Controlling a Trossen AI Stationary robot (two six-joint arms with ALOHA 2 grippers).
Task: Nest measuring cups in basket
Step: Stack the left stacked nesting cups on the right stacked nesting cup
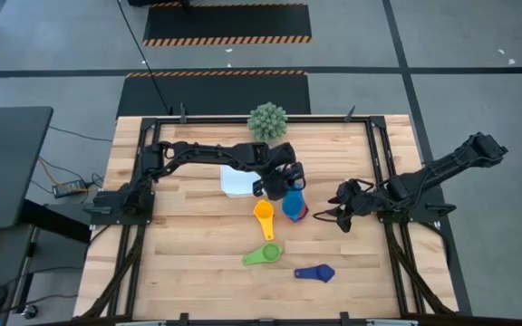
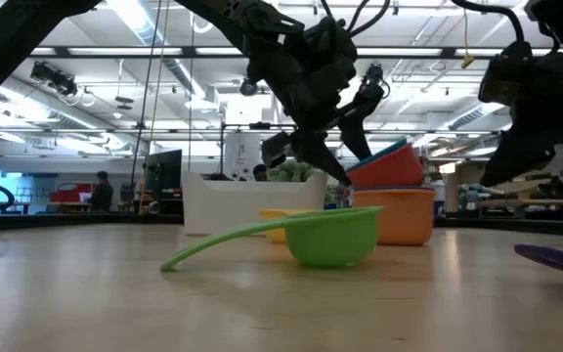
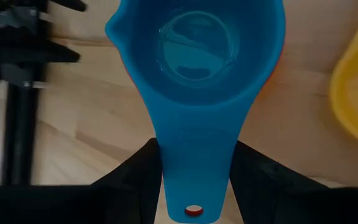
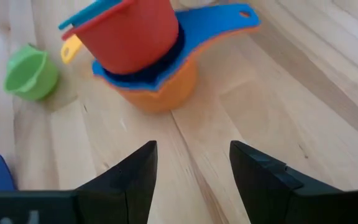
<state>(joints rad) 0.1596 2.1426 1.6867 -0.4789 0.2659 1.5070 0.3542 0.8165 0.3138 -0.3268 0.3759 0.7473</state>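
Observation:
A stack of measuring cups (image 1: 294, 206) stands at the table's middle: orange (image 4: 160, 90) at the bottom, blue (image 4: 213, 28) in it, then a tilted red cup (image 4: 129, 34) with a light blue cup (image 3: 197, 50) inside. My left gripper (image 3: 194, 180) is shut on the light blue cup's handle. Right of the stack, my right gripper (image 4: 191, 174) hovers open and holds nothing. Yellow (image 1: 264, 215), green (image 1: 263, 255) and dark blue (image 1: 315, 272) cups lie singly on the wood. The white basket (image 1: 234, 186) stands just left of the stack. My left gripper pinches the light blue cup's handle (image 3: 194, 155) by its two side edges, near its free end. Red shows through the handle's hole, so the red handle lies beneath. The fingers slant down from the table's far left, along the handle. Both cups sit tilted in the stack.
A spiky green plant (image 1: 267, 120) stands at the far edge behind the basket. Black frame rails (image 1: 379, 163) run along the table's sides. Open wood lies toward the near edge, left of the green cup.

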